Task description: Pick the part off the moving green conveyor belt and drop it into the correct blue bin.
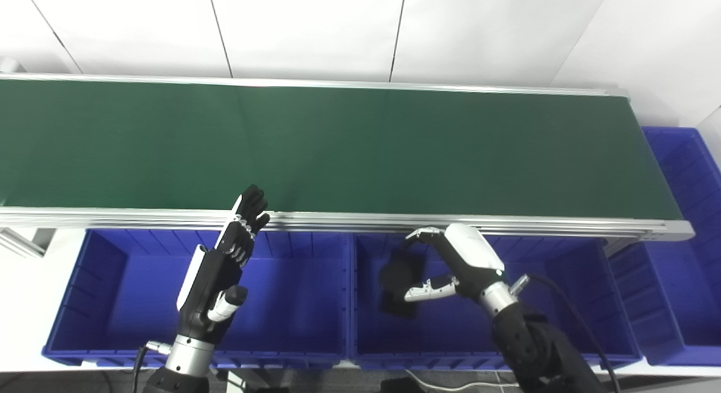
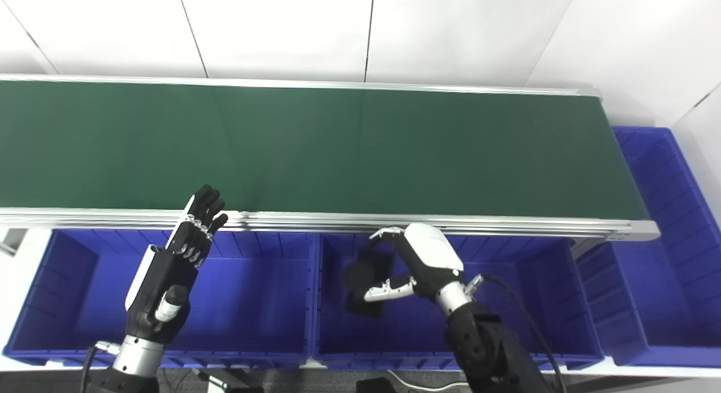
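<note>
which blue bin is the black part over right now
The middle blue bin, between the other two: the right hand has let go of the black part above its left side.

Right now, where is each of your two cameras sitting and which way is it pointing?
Left eye view: on the head, looking down at the green conveyor belt and the blue bins below it; both arms rise from the bottom edge, left hand open, right hand open above a black part.
Right eye view: beside it, slightly rightward, facing the same way; same arms and hands show.
Shared: belt, bins, both hands and the part, everything shifted leftward in the right eye view.
</note>
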You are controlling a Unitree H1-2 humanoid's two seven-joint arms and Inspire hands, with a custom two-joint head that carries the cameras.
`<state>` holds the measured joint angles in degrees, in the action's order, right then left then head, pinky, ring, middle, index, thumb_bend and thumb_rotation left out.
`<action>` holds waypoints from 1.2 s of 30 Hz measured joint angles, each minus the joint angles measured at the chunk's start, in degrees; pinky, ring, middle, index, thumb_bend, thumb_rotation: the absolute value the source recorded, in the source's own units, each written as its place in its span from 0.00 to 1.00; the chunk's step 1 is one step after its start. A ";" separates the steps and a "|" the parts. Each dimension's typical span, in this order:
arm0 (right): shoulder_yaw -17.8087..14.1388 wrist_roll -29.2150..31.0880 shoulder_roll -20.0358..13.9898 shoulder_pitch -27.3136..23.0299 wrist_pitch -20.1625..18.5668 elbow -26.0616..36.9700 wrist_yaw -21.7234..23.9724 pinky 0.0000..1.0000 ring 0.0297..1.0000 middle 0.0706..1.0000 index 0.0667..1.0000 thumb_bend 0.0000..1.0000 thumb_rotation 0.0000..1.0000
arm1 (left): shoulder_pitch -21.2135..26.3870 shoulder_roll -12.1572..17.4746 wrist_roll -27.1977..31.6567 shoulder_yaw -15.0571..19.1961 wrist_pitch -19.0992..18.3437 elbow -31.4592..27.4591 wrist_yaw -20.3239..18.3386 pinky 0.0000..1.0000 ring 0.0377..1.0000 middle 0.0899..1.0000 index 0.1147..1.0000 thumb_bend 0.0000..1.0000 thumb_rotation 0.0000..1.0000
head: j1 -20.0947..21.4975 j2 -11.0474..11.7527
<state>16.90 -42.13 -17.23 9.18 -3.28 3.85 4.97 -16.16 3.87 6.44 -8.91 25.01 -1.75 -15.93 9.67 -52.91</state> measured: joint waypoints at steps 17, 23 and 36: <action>-3.91 18.12 4.02 11.72 11.73 9.46 -9.87 0.91 0.95 0.99 1.00 0.93 0.71 | -0.92 0.00 0.04 0.80 0.00 -0.64 -1.38 0.95 0.98 0.99 0.98 0.88 0.85 | -0.79 -0.26; -4.00 31.26 6.58 12.22 17.51 6.87 -7.76 0.88 0.91 0.93 1.00 0.94 0.66 | -1.31 0.05 -0.48 0.89 0.00 -1.50 -1.68 0.94 0.97 0.98 0.98 0.90 0.84 | -2.11 0.00; -5.75 33.66 9.92 13.28 26.35 -1.57 -7.16 0.92 0.92 0.95 1.00 0.95 0.73 | -2.63 -0.10 -2.25 0.74 0.00 -1.63 -1.14 0.94 0.97 0.98 0.98 0.93 0.83 | -4.49 2.98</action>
<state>11.15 -8.48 -7.31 22.46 23.07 2.28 -2.20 -18.80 3.77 4.20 -8.18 25.02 -3.37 -17.07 5.18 -49.93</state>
